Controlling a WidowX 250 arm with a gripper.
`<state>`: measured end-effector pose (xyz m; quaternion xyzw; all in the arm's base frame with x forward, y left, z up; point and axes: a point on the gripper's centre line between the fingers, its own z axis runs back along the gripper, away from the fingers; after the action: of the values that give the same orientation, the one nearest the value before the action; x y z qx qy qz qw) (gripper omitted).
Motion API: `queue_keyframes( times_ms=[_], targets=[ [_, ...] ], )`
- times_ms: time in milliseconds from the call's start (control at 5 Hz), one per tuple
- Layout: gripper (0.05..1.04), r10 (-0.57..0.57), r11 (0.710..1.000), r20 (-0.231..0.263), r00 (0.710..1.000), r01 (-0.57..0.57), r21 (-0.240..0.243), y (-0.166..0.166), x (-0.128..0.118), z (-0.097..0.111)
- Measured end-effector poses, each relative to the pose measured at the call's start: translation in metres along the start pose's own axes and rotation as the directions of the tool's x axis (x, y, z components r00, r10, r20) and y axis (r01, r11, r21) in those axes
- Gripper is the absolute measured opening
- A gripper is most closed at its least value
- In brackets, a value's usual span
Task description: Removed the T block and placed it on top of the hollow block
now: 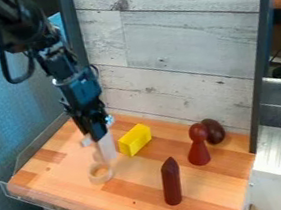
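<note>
Pointed block [171, 182] (upright), gripper [98, 136] downward.

**Mostly Black, Bluish at the Wrist**

My WidowX arm [18, 26] is black, with bulky, rounded upper housings. A thick black cable [5, 64] loops out beside them. My blocky wrist [81, 91] shows bluish faces and a pale band [65, 80]; my gripper [96, 134] is black.

Bright, soft light, pale sheen on tabletop [62, 168]

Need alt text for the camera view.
Black robot gripper at a pale block, near a hollow ring on a wooden worktop. Picture right: yellow block, dark-red pawn shape, dark brown egg shape, pointed dark-red cylinder.
</note>
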<state>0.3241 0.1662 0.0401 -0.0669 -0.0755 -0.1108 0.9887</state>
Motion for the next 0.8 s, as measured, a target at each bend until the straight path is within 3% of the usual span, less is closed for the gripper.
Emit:
queue_keyframes(
  times_ms=[200,400,800],
  targets=[
    [0.201,0.015,0.999,-0.049,0.999,-0.013,0.037,0.001,-0.002,-0.003],
    [0.201,0.018,0.999,-0.088,0.996,-0.015,0.039,0.002,-0.007,-0.015],
    [0.201,0.009,0.999,-0.076,0.997,-0.005,0.05,0.005,-0.006,-0.018]
  ],
)
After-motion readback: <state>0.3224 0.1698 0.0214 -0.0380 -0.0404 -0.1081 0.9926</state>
